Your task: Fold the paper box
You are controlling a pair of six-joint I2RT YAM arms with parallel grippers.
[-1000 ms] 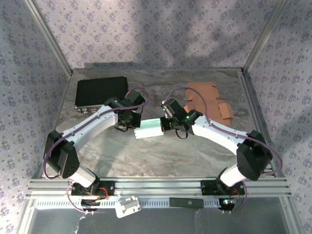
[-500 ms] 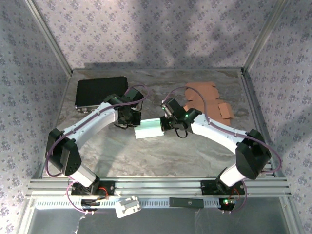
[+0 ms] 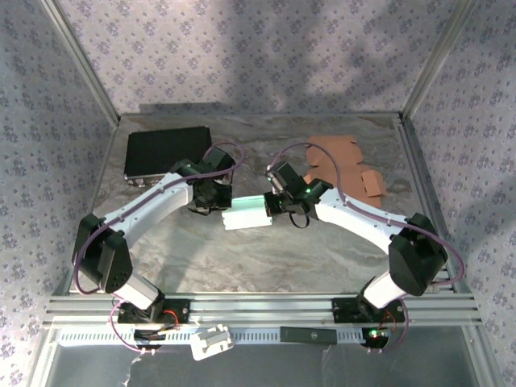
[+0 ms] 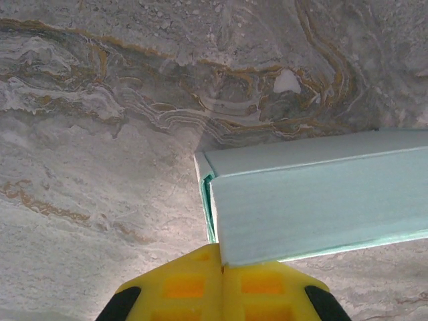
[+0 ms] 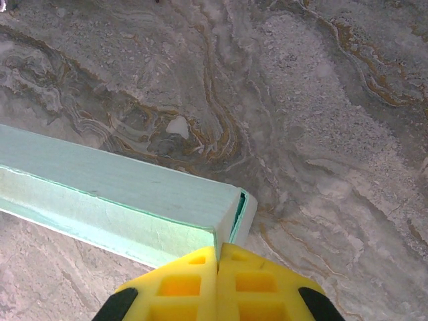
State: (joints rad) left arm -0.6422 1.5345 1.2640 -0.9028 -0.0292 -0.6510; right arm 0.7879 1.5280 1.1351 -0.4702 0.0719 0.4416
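Mint box is clamped at both ends on the bench, by left hand and right hand.

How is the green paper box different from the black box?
The pale green paper box is long and narrow; the black rectangular box is wider. The left hand and right hand pinch the green one; the black one lies alone, far left. Both are rectangular.
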